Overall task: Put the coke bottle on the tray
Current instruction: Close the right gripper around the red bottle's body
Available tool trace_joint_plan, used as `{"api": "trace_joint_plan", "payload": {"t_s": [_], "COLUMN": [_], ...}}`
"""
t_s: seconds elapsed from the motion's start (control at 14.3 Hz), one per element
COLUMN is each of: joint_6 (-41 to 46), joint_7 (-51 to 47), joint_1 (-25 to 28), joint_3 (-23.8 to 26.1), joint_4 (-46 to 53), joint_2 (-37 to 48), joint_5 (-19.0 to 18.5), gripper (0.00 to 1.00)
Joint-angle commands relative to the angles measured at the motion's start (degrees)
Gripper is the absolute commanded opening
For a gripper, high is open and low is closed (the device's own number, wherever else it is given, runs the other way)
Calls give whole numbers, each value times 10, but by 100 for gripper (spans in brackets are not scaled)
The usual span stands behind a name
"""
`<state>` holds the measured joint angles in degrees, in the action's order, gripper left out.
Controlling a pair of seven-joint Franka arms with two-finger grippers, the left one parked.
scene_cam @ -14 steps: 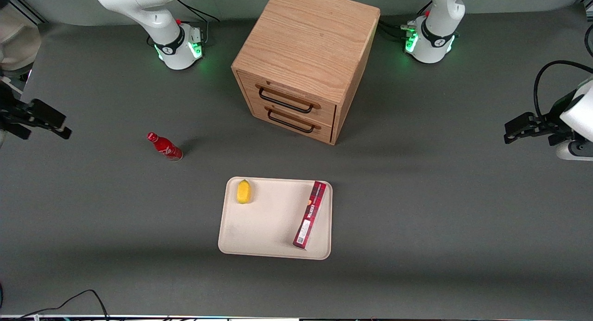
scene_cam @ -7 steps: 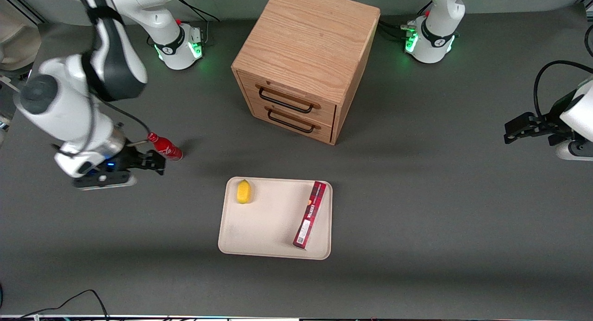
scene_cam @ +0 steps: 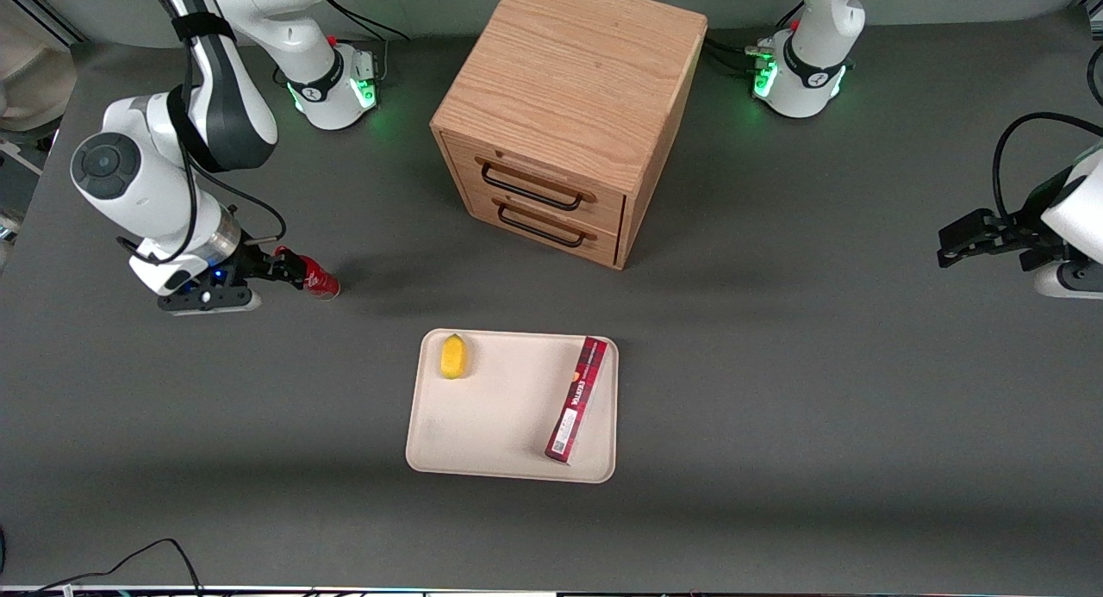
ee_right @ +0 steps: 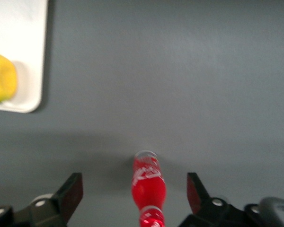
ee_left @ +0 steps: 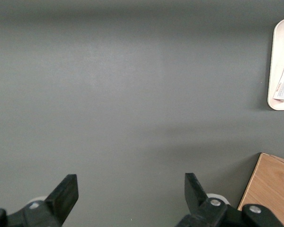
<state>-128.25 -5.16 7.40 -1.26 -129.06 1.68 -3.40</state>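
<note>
The coke bottle [scene_cam: 317, 279], small and red with white lettering, lies on the grey table toward the working arm's end, apart from the tray. My right gripper [scene_cam: 287, 270] is open at the bottle's cap end. In the right wrist view the bottle [ee_right: 148, 187] lies between the two spread fingers of the gripper [ee_right: 134, 183], with a gap on each side and no contact. The cream-beige tray [scene_cam: 508, 407] lies nearer the front camera than the drawer cabinet; its corner shows in the right wrist view [ee_right: 23, 56].
A lemon [scene_cam: 453, 357] and a long red box [scene_cam: 576, 398] lie on the tray. A wooden two-drawer cabinet [scene_cam: 569, 115] stands at the middle of the table. A black cable [scene_cam: 146, 556] lies at the table's front edge.
The right arm came into view, swung down beside the bottle, then shifted so the open fingers now straddle its cap end. The bottle has not moved.
</note>
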Motion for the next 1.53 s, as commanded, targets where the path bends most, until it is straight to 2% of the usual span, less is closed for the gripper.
{"api": "trace_joint_plan", "payload": {"t_s": [0.0,0.07,0.21,0.56,0.63,0.7,0.77,1.05,1.19,1.33,1.47], "joint_6": [-34,-34,-36,-108,-125,-138,-137,-112,-21,95,166], "joint_7": [17,17,23,32,32,32,32,25,15,-14,-42], "joint_1": [-5,-9,-11,-10,-10,-10,-9,-4,7,30,61], "joint_3": [-4,-4,-4,-5,-5,-5,-4,2,7,8,7], "joint_4": [-82,-89,-99,-153,-165,-172,-172,-115,-6,150,284], "joint_2": [58,61,61,61,61,61,61,47,6,-58,-125], "joint_5": [-8,-7,39,45,45,45,45,45,46,50,51], "gripper": [88,79,69,46,36,21,0,0,0,0,0]}}
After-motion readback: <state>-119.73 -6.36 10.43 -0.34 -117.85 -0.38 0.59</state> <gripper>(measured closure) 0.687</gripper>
